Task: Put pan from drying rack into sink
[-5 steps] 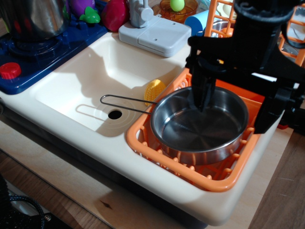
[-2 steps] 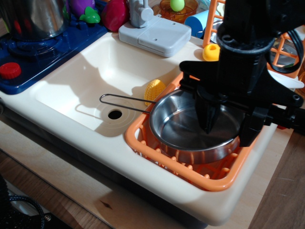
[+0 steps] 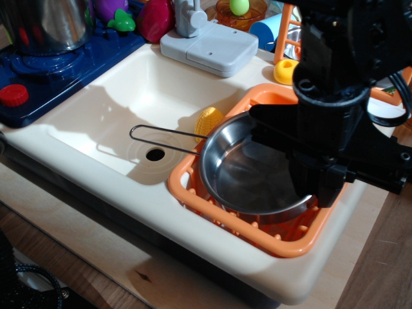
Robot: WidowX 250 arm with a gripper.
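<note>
The shiny steel pan lies in the orange drying rack at the right of the cream sink. It is tilted, with its right side raised. Its thin wire handle reaches left over the sink, above the dark drain hole. My black gripper comes down over the pan's right rim, with its fingers closed on that rim. The arm hides the rim there and the right part of the rack.
A yellow toy corn leans in the sink against the rack. The grey faucet block stands behind the sink. A blue stove with a steel pot is at the left. An orange wire basket stands behind the arm.
My gripper has moved down to the pan's right rim. The pan has tilted and shifted slightly left, and the handle tip has moved left.
</note>
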